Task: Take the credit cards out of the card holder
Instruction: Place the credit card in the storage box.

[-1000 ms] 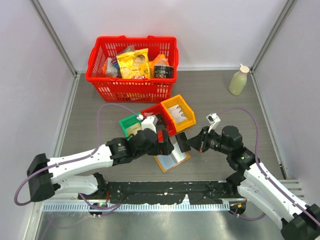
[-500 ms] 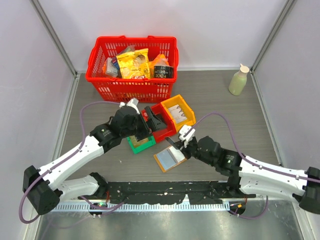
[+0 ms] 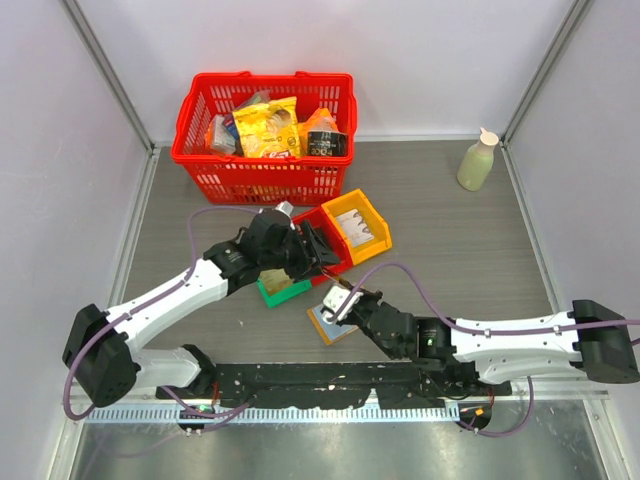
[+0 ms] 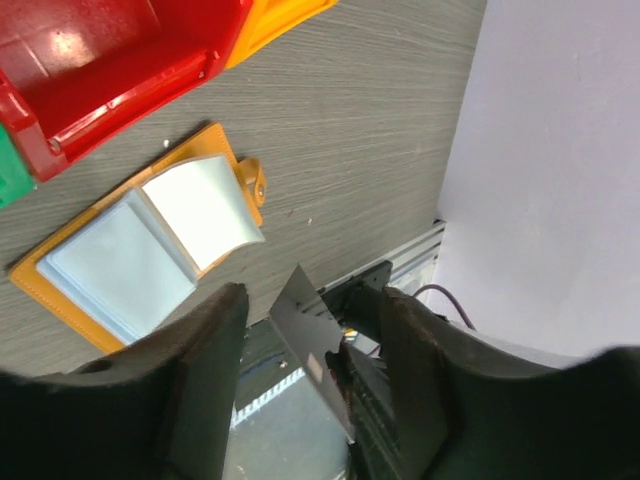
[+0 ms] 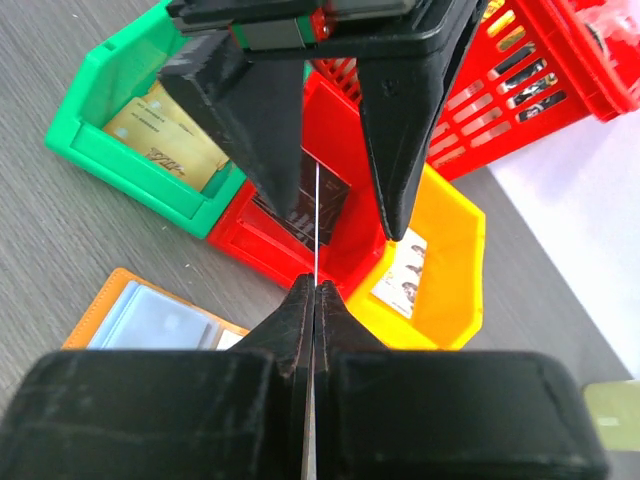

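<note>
Between the spread fingers of the left tool, a thin, dark-faced rectangular credit card is being pinched by the right tool. The left should be closing squarely on its flat faces before the right is letting go. The tan-orange folding card holder is lying open on the grey bench, near a red plastic bin.

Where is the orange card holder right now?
In the top view the card holder lies open mid-table, just below the green bin, beside the right hand.
</note>
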You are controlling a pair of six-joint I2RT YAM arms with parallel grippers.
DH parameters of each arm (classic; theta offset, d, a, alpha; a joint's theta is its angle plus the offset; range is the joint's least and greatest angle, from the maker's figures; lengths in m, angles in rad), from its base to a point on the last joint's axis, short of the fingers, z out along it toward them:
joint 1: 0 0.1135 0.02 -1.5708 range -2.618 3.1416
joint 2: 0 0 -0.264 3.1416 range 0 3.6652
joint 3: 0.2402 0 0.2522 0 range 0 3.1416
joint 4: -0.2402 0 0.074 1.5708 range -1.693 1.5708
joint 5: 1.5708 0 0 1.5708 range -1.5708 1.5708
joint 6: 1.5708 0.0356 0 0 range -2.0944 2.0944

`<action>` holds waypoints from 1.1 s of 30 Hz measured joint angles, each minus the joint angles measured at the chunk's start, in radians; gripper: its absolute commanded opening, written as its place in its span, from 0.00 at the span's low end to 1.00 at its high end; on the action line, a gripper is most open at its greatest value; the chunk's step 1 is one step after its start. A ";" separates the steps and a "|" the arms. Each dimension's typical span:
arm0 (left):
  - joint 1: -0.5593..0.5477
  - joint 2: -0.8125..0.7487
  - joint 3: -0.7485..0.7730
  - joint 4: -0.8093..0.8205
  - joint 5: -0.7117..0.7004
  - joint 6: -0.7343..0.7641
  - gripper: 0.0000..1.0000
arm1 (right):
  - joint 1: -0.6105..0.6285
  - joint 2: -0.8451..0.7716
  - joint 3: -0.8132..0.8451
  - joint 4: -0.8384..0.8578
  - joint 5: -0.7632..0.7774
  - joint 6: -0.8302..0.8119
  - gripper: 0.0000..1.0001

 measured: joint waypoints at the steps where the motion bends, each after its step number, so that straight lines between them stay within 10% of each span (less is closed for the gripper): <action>1: 0.000 0.000 0.000 0.006 0.000 -0.005 0.38 | 0.012 0.011 0.000 0.017 0.019 -0.019 0.01; 5: 0.000 0.000 0.000 0.026 -0.006 -0.010 0.00 | 0.043 0.033 -0.002 0.061 0.071 -0.073 0.03; 15: 0.000 -0.068 -0.046 0.043 -0.156 0.009 0.00 | 0.006 -0.007 -0.006 0.015 0.080 0.098 0.83; 24: 0.000 -0.108 -0.086 0.042 -0.463 0.051 0.00 | -0.323 -0.205 0.049 -0.309 -0.135 0.613 0.88; 33: 0.016 0.109 0.012 0.094 -0.649 0.094 0.00 | -0.336 -0.427 0.048 -0.529 -0.154 0.863 0.88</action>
